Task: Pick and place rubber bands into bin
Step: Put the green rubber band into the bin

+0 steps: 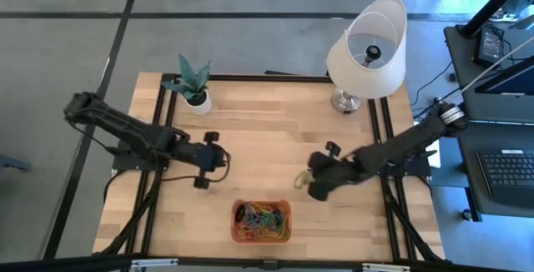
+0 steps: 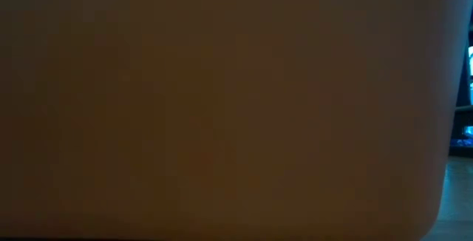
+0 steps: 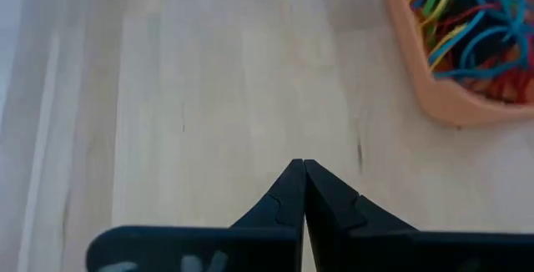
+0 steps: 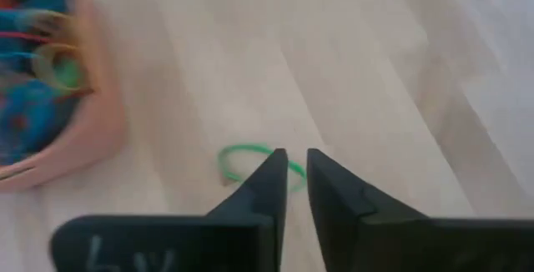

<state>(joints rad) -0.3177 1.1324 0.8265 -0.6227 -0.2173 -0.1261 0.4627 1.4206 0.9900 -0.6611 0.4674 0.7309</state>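
The orange bin (image 1: 261, 222) sits near the table's near edge and holds a heap of coloured rubber bands (image 1: 263, 216); both wrist views show it, bin (image 3: 434, 88) and bin (image 4: 79, 130). One green rubber band (image 4: 244, 162) lies flat on the wood to the right of the bin, band (image 1: 299, 178). My right gripper (image 4: 297, 162) is over that band, fingers a narrow gap apart, right gripper (image 1: 307, 177). My left gripper (image 3: 302, 168) is shut and empty, to the left of the bin, left gripper (image 1: 219, 162). The low view is blocked by the bin's wall (image 2: 222, 108). My right gripper comes down slanting from the table's right side. One fingertip (image 4: 271, 168) covers the green band's edge (image 4: 294, 172), which lies on the table. I cannot tell whether it touches the band.
A white lamp (image 1: 367, 51) stands at the far right corner and a small plant in a white pot (image 1: 194, 84) at the far left. Bare wood lies between the two grippers and beyond them toward the far edge. Black frame rails run along the table's sides.
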